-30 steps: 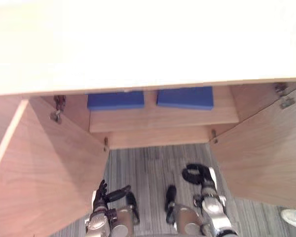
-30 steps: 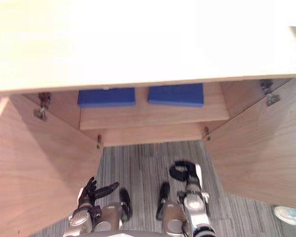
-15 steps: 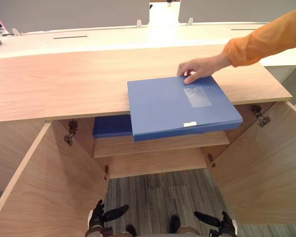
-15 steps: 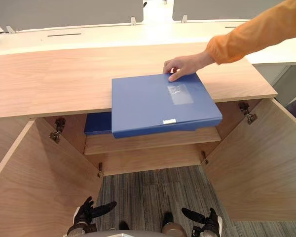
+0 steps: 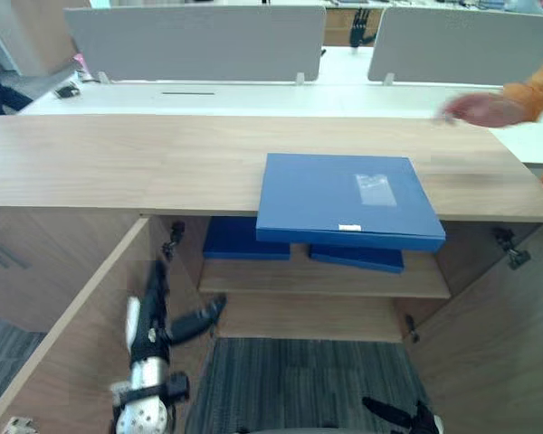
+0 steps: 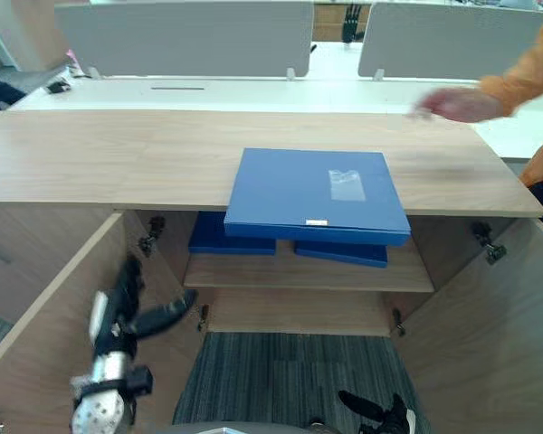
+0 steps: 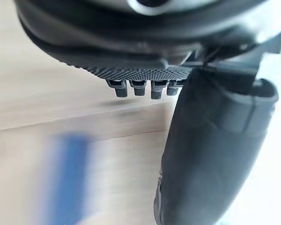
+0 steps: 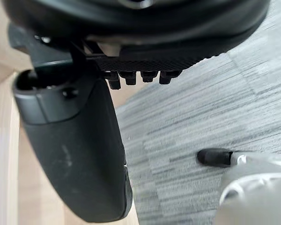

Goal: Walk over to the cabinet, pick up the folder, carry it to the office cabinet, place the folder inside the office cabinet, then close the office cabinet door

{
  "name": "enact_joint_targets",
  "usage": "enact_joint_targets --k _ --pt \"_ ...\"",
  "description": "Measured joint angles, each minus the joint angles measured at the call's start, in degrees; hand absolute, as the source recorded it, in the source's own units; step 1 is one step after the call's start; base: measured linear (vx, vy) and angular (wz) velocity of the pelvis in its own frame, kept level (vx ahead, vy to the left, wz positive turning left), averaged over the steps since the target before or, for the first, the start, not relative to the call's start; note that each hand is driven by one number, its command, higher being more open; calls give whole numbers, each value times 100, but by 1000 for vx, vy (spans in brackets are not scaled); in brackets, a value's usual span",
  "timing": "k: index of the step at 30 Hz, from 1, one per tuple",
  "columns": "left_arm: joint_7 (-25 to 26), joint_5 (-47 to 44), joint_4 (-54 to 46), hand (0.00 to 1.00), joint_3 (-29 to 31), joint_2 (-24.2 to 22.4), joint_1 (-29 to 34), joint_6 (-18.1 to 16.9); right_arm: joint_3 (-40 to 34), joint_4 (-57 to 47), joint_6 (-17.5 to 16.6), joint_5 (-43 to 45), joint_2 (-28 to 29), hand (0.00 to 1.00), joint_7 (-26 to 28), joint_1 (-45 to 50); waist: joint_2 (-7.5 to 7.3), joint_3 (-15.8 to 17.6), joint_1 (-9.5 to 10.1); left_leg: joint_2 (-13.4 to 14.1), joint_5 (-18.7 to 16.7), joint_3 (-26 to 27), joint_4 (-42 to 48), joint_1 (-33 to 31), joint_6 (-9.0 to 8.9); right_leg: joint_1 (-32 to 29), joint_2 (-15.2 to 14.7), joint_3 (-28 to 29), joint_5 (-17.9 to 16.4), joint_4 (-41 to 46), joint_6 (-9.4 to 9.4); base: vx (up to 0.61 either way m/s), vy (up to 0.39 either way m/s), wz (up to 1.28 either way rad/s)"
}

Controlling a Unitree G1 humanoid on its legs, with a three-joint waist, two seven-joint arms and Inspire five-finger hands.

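- Blue folder [image 6: 312, 194] lies flat on the cabinet top [image 6: 118, 158], its front edge overhanging the open compartment
- On the shelf [image 6: 308, 271] inside, two other folders [image 6: 231, 242] lie side by side
- Left hand [image 5: 152, 330] is up beside the left door [image 6: 45, 334], fingers straight, empty
- Right hand [image 8: 75, 150] is low over the carpet [image 6: 290, 380], fingers relaxed, empty
- Person's hand [image 6: 457, 104] is above the top, apart from the folder
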Motion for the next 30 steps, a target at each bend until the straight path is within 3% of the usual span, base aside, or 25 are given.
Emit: enact_joint_targets --k 5,11,14,16,18,22,23,30 --pt "6 436 -866 100 -519 588 -202 -308 243 37 -17 -20 -113 100 91 -5 119 -95 -50 61 -24 28 59 24 -21 34 58 38 -19 -2 -9 7 -9 -2" --pt "-70 727 -879 100 -675 1255 -675 -297 376 93 -21 -41 -186 100 177 69 149 -119 -136 185 -61 153 71 91 -75 56 190 160 -56 -26 -76 8 -37 -11" --pt "18 1489 -397 100 -970 1894 -1710 -241 394 112 -20 -67 -191 100 224 225 136 -121 -134 226 -76 173 81 89 -108 49 234 176 -77 -26 -108 0 -31 -5" --pt "5 2032 -120 100 -1327 2088 -2140 -168 485 121 -21 -67 -194 100 234 214 133 -123 -200 235 -79 219 78 68 -113 0 251 225 -74 -26 -114 -2 -19 -11" --pt "-20 2706 173 100 -1704 2132 -2401 -117 589 104 -23 -66 -186 100 255 208 140 -126 -331 213 -84 245 65 57 -118 -48 271 268 -59 -29 -137 23 1 -15" --pt "-30 3538 849 100 -1982 2171 -2653 88 592 84 -22 -64 -174 100 307 213 129 -120 -413 223 -85 249 31 59 -119 -99 299 329 -45 -53 -160 28 -10 -12" --pt "-28 3693 997 0 -1984 2170 -2654 179 593 61 -23 -62 -173 100 314 216 127 -118 -438 221 -85 251 12 64 -119 -103 302 329 -41 -70 -165 0 0 0" --pt "107 4206 1213 0 -1937 2111 -2932 482 596 -66 -23 -60 -161 100 404 218 56 -125 -419 185 -96 268 -47 51 -121 -93 297 333 41 -266 -163 -4 -1 0"
